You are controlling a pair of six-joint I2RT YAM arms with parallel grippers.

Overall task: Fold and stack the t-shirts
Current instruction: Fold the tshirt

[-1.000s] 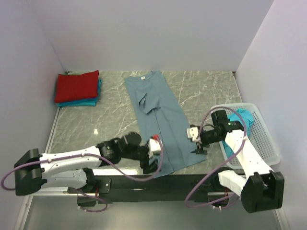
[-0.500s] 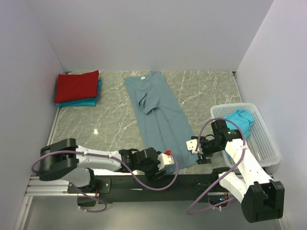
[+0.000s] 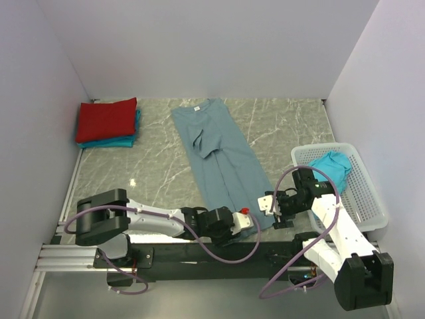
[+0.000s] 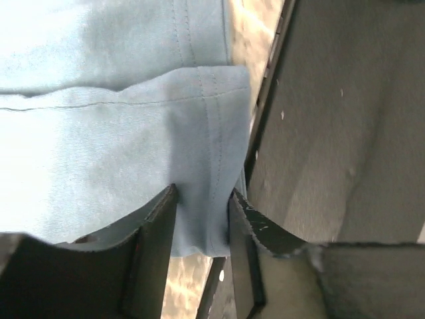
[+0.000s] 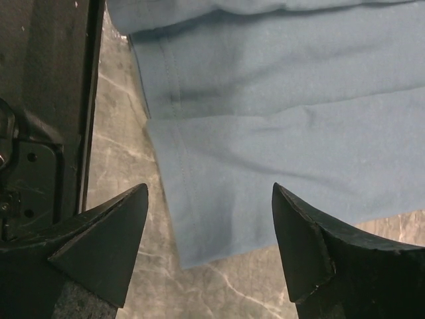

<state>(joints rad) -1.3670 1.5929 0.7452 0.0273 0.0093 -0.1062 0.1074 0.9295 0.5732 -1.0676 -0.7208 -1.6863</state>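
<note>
A red t-shirt [image 3: 106,119] lies folded on a teal one [image 3: 123,141] at the desk's [image 3: 285,123] far left. The slate-blue t-shirt [image 3: 219,159] is folded lengthwise mid-desk; the left tool [image 4: 199,229] is closing on its near hem, the right tool [image 5: 209,232] hangs spread over the other corner. Another teal shirt [image 3: 332,166] waits in the basket [image 3: 368,199]

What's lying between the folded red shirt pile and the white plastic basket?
The long slate-blue t-shirt, spread flat on the marble table, with bare table either side; the top view shows it.
</note>
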